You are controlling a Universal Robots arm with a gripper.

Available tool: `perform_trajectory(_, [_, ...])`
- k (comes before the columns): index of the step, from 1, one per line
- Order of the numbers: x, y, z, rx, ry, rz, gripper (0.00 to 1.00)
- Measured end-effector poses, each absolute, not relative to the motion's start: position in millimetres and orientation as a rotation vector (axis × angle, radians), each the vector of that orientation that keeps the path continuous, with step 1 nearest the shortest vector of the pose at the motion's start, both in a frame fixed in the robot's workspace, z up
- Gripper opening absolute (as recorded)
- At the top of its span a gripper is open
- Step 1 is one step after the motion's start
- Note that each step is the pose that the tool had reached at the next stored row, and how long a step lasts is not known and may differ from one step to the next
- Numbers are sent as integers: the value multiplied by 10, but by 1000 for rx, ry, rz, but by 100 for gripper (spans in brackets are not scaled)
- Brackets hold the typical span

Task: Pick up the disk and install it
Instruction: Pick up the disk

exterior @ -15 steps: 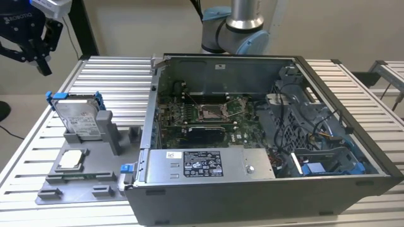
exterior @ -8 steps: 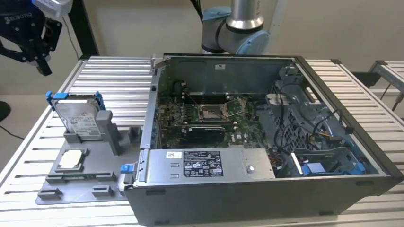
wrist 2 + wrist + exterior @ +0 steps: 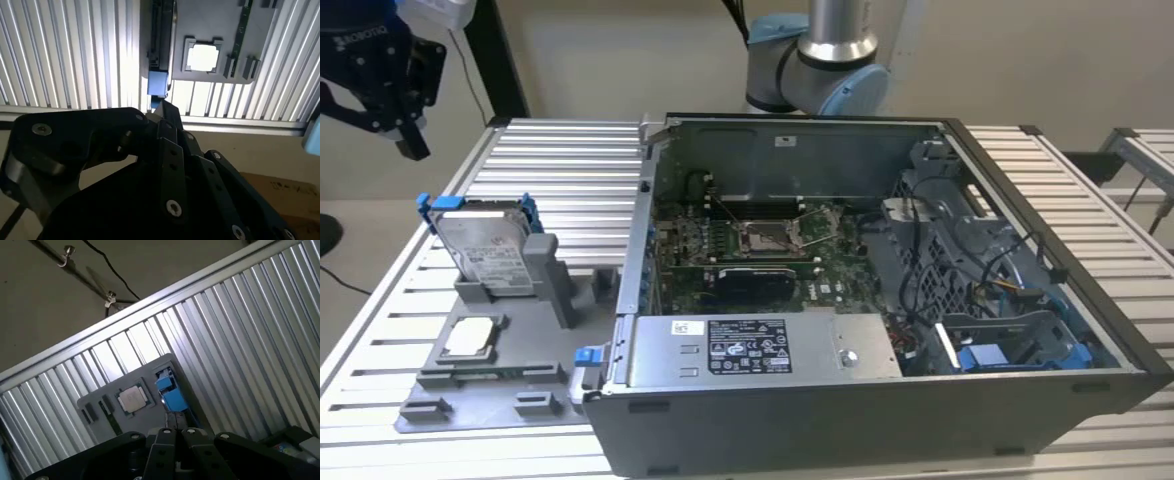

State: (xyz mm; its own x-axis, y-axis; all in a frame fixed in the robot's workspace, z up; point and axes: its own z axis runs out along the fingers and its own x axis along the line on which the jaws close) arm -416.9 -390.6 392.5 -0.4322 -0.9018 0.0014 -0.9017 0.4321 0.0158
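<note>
The hand (image 3: 411,140) hangs high above the ribbed metal desk (image 3: 560,170), well apart from the open computer case (image 3: 881,300) and out towards the exterior view's left of it. In both wrist views its fingers are drawn close together with nothing between them (image 3: 161,106) (image 3: 176,419). In the second wrist view the desk's outer edge runs right under the fingertips, with bare floor beyond it.

The disk (image 3: 487,245) stands on edge in a slot of the grey holder plate (image 3: 467,400), on the same side of the case as the hand but lower and nearer the case. Its blue frame wraps the upper edge and sides, and the labelled face is turned towards the exterior camera. In the second wrist view it is seen edge-on (image 3: 162,35), and in the first wrist view the blue frame end (image 3: 172,395) sits just past the fingertips. The air between hand and disk is open.

A grey upright post (image 3: 543,280) of the holder stands between the disk and the case wall, just beside the disk. The small square chip (image 3: 470,338) (image 3: 202,56) (image 3: 132,399) lies flat in its own seat on the plate, near the disk's foot.

The case lies open-side up. A large grey box (image 3: 747,350) with a label fills its near edge, the circuit board (image 3: 761,240) lies behind that, and loose cables (image 3: 1014,270) cross the cage at the end farthest from the disk.
</note>
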Motion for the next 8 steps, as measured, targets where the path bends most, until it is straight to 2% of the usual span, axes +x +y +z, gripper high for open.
perform_trajectory(8, [-4169, -3906, 3925, 1856, -2522, -18, 0])
